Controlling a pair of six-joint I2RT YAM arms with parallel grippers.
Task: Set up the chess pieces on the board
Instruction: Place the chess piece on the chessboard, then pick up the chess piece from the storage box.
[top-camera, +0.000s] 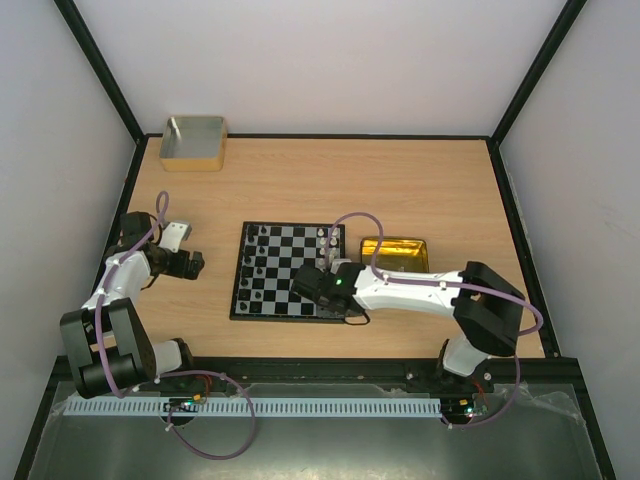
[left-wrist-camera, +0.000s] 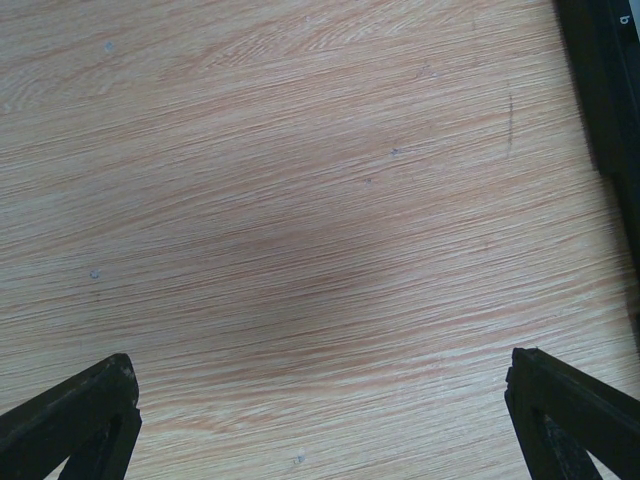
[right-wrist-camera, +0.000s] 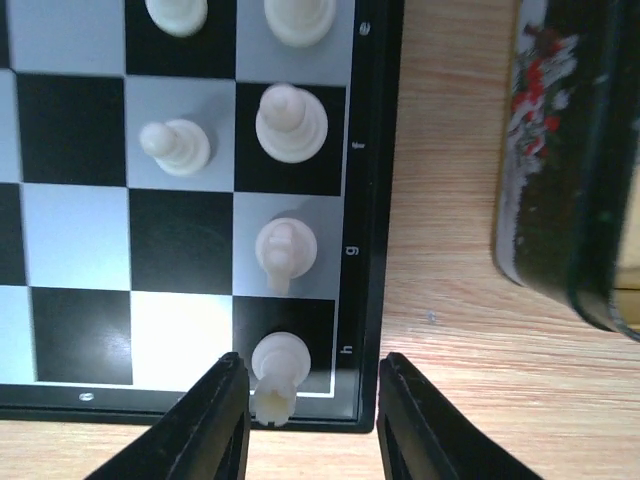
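The board (top-camera: 275, 285) lies mid-table, black pieces (top-camera: 258, 256) along its left side and white pieces (top-camera: 325, 240) along its right. My right gripper (top-camera: 306, 286) hovers over the board's near right corner. In the right wrist view it (right-wrist-camera: 312, 405) is open, and a white rook (right-wrist-camera: 277, 372) stands on the corner square h between the jaws, close to the left finger (right-wrist-camera: 215, 425). A white knight (right-wrist-camera: 285, 248), a bishop (right-wrist-camera: 290, 122) and a pawn (right-wrist-camera: 175, 147) stand beyond it. My left gripper (top-camera: 196, 263) is open and empty over bare table (left-wrist-camera: 325, 400), left of the board.
A shiny gold tin (top-camera: 395, 252) sits just right of the board, its side close in the right wrist view (right-wrist-camera: 570, 160). A grey box with a tan rim (top-camera: 193, 142) stands at the far left corner. The board's black edge (left-wrist-camera: 605, 80) shows in the left wrist view.
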